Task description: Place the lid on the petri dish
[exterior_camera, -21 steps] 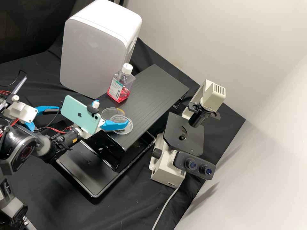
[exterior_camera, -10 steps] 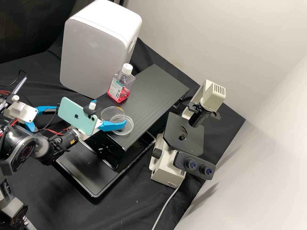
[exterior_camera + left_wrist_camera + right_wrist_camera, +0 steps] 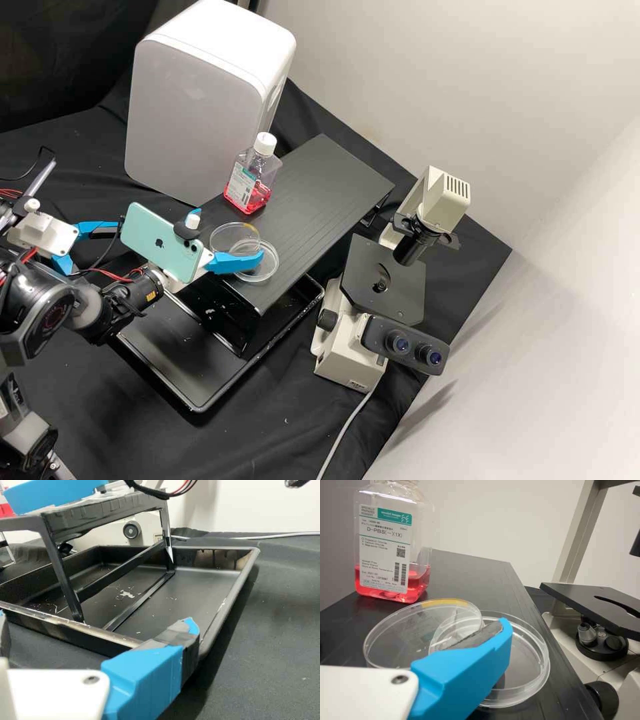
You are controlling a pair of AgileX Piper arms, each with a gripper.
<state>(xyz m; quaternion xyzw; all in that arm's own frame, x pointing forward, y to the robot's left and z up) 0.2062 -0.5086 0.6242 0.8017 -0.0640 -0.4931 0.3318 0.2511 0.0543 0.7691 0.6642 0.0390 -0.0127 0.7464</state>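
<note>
Where the black-draped tabletop (image 3: 287, 427) carries a raised black platform (image 3: 320, 193), the items stand as listed, with positions by clock face in the high view.

Petri dish (image 3: 268, 264): clear, round and shallow. It sits upright on the platform near its 7 o'clock corner.

Lid (image 3: 230, 235): clear and round, with a yellowish streak on its far rim. It lies just at 10 o'clock of the petri dish, its rim overlapping the dish's rim, not seated square on the dish. Which rim lies uppermost cannot be told.

Right fingers (image 3: 465, 675): bright blue with grey pads, coming in from 8 o'clock. One finger lies across the spot where lid and dish overlap. They are shut, but whether they pinch anything cannot be told.

Teal phone (image 3: 160, 241): mounted on the right wrist, at 9 o'clock of the lid.

Left fingers (image 3: 150, 675): spread wide with nothing between them. They sit low at 9 o'clock of the platform, well apart from lid and dish, facing the black tray.

Black tray (image 3: 180, 363): shallow and flecked with white specks. It lies under the platform's legs and extends toward 7 o'clock.

Flask (image 3: 249, 179): clear and labelled, with a white cap and pink liquid in the bottom. It stands upright on the platform at 12 o'clock of the lid.

White cabinet (image 3: 200, 93): a rounded box at 11 o'clock of the platform.

Microscope (image 3: 373, 333): cream and black, on the tabletop at 4 o'clock of the platform.
</note>
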